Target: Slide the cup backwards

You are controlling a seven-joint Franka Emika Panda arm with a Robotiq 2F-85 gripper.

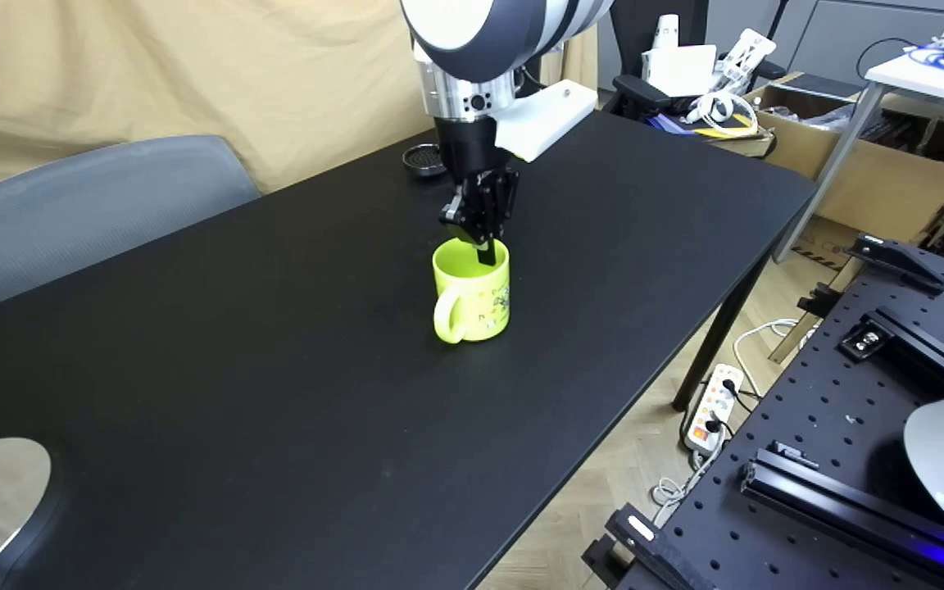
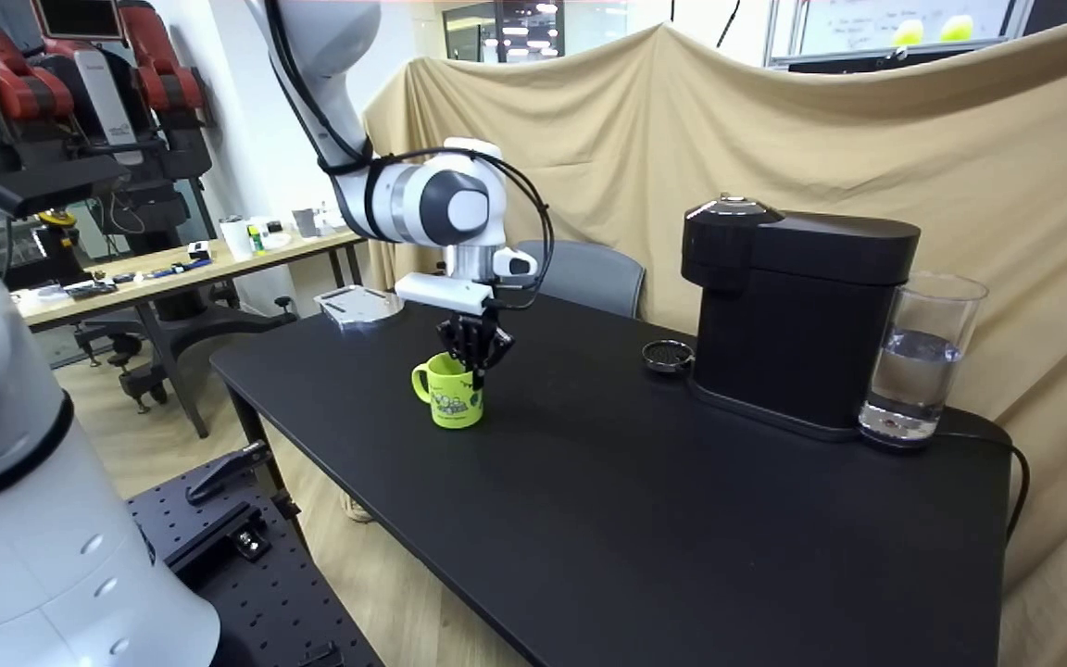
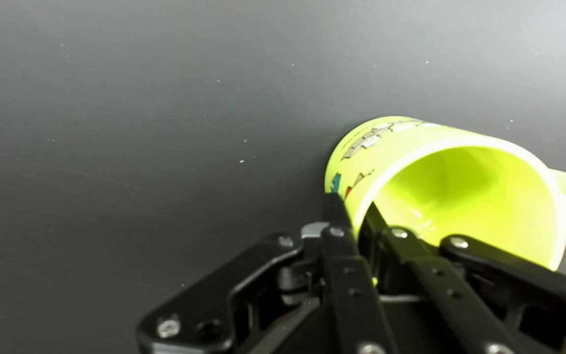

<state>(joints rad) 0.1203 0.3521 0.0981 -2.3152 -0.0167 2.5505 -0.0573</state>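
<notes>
The lime-green cup (image 1: 480,307) stands upright on the black table, with its handle out to the side. It also shows in an exterior view (image 2: 453,405), where printed pictures are on its wall. My gripper (image 1: 485,252) points down at the cup's rim, and it shows there too in an exterior view (image 2: 478,374). In the wrist view the gripper (image 3: 353,202) has one finger inside the cup (image 3: 465,191) and one outside, closed on the wall between them. The cup looks empty inside. The lower part of the inner finger is hidden by the cup wall in the exterior views.
A black coffee machine (image 2: 797,324) with a clear water tank (image 2: 913,380) stands at the table's back. A round dark drip tray (image 2: 668,356) lies beside it. A grey chair (image 1: 95,217) stands against the table. A silvery tray (image 2: 357,306) sits near the table's far end.
</notes>
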